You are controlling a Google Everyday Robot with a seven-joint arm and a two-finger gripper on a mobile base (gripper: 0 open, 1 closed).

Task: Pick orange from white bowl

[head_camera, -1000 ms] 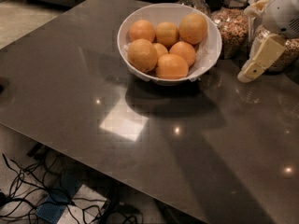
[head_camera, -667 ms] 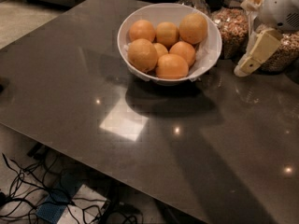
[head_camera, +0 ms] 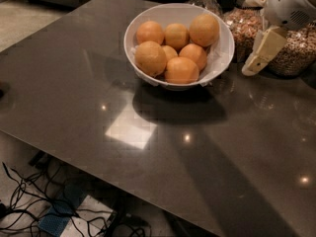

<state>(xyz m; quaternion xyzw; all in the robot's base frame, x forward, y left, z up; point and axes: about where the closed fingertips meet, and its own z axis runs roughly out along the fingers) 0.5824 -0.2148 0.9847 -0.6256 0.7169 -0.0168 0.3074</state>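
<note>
The white bowl (head_camera: 223, 53) stands at the back middle of the dark table (head_camera: 69, 83). It holds several oranges. The largest are one at the back right (head_camera: 204, 29) and one at the front left (head_camera: 150, 58). My gripper (head_camera: 253, 67) hangs at the upper right, just right of the bowl's rim and well above the table, with its cream tip pointing down and left. It touches neither the bowl nor any orange, and it holds nothing that I can see.
Glass jars of grain (head_camera: 244, 26) (head_camera: 298, 53) stand behind and beside the gripper at the back right. The table's front edge runs diagonally, with cables on the floor (head_camera: 29, 201) below it.
The gripper has moved a little left and up, closer to the bowl's right rim. The bowl and the oranges have not moved.
</note>
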